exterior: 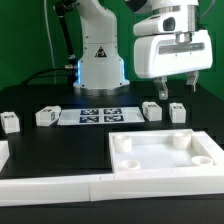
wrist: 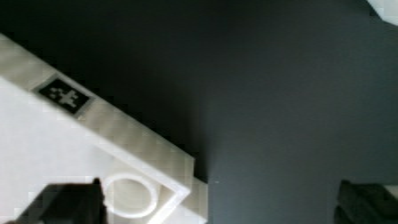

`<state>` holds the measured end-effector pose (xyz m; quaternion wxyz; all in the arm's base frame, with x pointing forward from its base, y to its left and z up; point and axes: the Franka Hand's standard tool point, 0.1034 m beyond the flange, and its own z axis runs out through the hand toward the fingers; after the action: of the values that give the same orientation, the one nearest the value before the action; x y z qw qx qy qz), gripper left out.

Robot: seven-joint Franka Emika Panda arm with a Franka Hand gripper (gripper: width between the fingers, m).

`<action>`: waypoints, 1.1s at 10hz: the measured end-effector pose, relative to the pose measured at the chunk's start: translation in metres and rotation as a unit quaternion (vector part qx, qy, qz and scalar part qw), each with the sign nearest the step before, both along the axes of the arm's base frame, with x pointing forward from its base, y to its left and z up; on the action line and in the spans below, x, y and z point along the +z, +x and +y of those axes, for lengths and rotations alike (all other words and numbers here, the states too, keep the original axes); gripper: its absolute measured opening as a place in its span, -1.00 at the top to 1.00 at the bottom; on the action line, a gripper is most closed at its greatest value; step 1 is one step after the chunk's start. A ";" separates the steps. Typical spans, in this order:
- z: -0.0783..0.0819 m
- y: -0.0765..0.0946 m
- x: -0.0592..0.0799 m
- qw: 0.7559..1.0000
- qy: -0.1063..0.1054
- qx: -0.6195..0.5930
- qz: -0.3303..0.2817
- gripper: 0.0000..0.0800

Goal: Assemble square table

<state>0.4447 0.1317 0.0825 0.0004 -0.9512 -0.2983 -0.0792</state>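
The square table top point(exterior: 165, 152) is a white tray with a raised rim and round corner sockets, lying at the exterior view's right front. Four white tagged leg blocks lie on the black table: two on the left point(exterior: 10, 122) point(exterior: 46, 117) and two behind the top point(exterior: 151, 110) point(exterior: 178, 111). My gripper point(exterior: 175, 90) hangs open and empty above a corner of the top and the bare table beside it. In the wrist view a corner of the top point(wrist: 111, 125) shows with a tag and one round socket point(wrist: 134, 195). My gripper point(wrist: 214, 205) is open, and one dark fingertip point(wrist: 370, 203) is over bare black table.
The marker board point(exterior: 100, 115) lies flat in front of the robot base point(exterior: 100, 60). Long white border bars run along the front edge point(exterior: 60, 185) and the left edge point(exterior: 3, 152).
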 end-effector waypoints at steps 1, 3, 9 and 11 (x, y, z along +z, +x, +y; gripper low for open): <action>0.001 -0.001 -0.001 0.999 0.009 -0.044 0.004 -0.62; 0.015 -0.016 -0.013 0.986 0.023 -0.161 0.042 -0.62; 0.024 -0.042 -0.019 0.946 0.005 -0.284 0.155 -0.62; 0.029 -0.032 -0.023 0.934 -0.005 -0.291 0.207 -0.62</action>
<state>0.4124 0.1608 0.0593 0.0343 -0.9916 -0.0026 0.1245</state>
